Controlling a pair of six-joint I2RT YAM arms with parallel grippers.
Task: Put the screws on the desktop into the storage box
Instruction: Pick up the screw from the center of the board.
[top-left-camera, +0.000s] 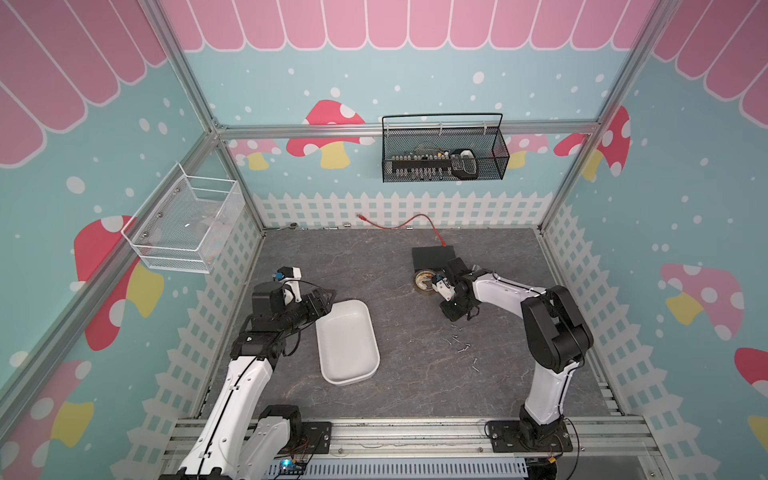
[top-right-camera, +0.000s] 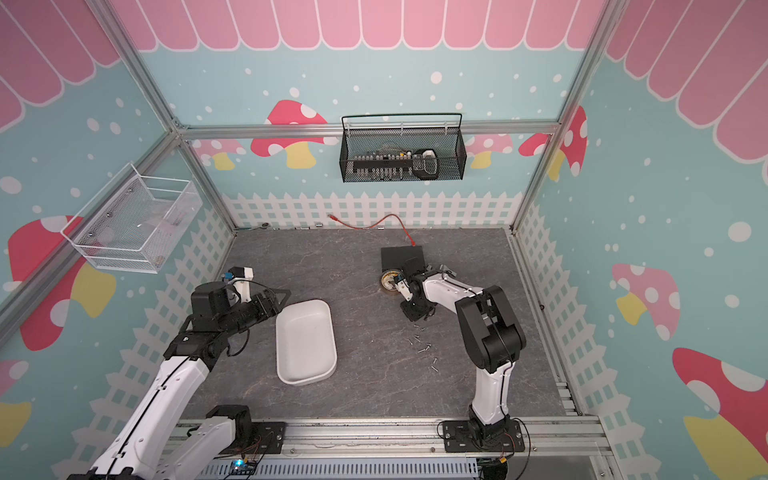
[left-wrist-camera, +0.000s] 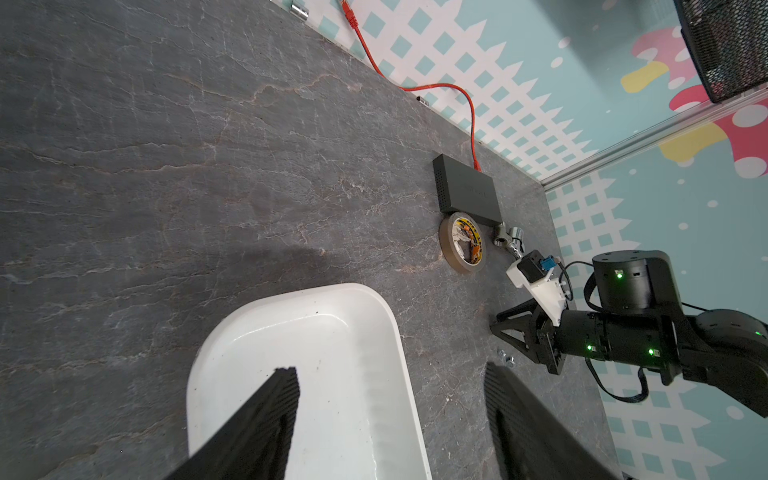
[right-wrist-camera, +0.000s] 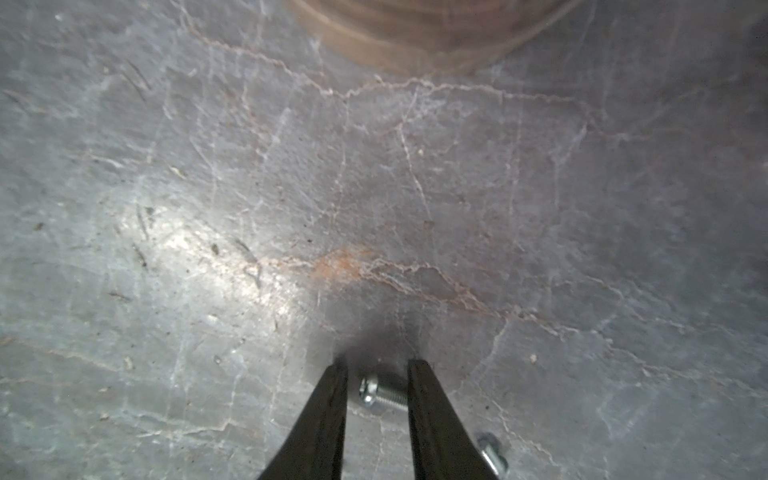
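Observation:
Several tiny silver screws (top-left-camera: 459, 343) (top-right-camera: 422, 345) lie scattered on the dark grey desktop (top-left-camera: 395, 270), in front of my right arm. My right gripper (right-wrist-camera: 378, 365) points down at the desktop (right-wrist-camera: 374, 208) with its jaws narrowly open around one screw (right-wrist-camera: 380, 392). That screw's tip meets one finger and a small gap stays at its head. Another screw (right-wrist-camera: 492, 455) lies just outside the jaws. The white storage box (top-left-camera: 347, 343) (left-wrist-camera: 316, 332) sits empty at centre left. My left gripper (left-wrist-camera: 390, 368) hangs open over the box's far end, holding nothing.
A tape roll (top-left-camera: 424, 280) (left-wrist-camera: 461, 243) and a flat black box (top-left-camera: 432, 257) with an orange cable (top-left-camera: 415, 220) lie just beyond my right gripper (top-left-camera: 455, 318). Silver metal fittings (left-wrist-camera: 509, 239) sit beside the black box. Wire baskets (top-left-camera: 444, 151) (top-left-camera: 187, 224) hang on the walls.

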